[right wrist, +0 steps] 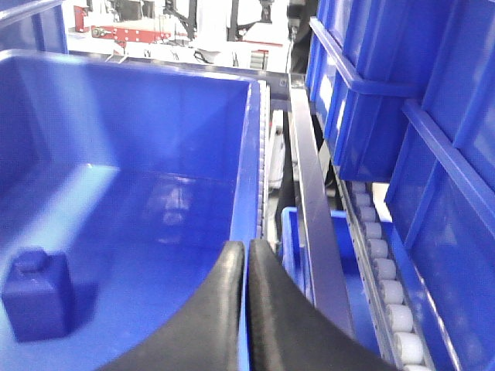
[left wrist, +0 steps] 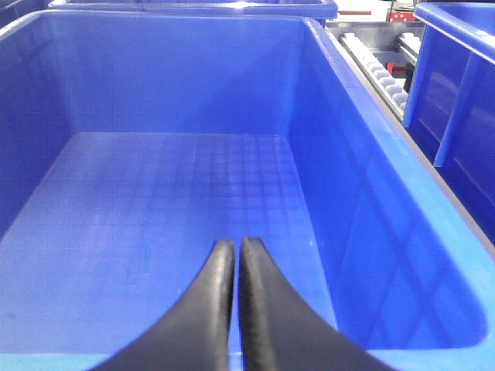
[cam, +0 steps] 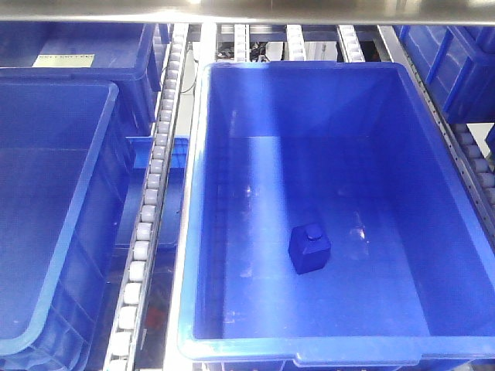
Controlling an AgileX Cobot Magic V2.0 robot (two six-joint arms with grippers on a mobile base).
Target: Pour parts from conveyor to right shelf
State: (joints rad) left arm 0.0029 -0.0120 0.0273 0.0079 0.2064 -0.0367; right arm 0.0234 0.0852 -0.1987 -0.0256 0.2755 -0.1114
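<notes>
Right wrist: block [right wrist: 36,295] in tub [right wrist: 155,108]; left wrist: none.

No text can be read anywhere. A pale label [cam: 66,59] sits on the rim of the far-left tub [cam: 85,46], its print too blurred to make out.

Factory floor: roller racks [cam: 151,201], blue tubs [cam: 433,255].

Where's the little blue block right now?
The blue block sits upright on the floor of the large blue tub, right of centre and towards the near wall in the front view; the right wrist view shows it at lower left.
</notes>
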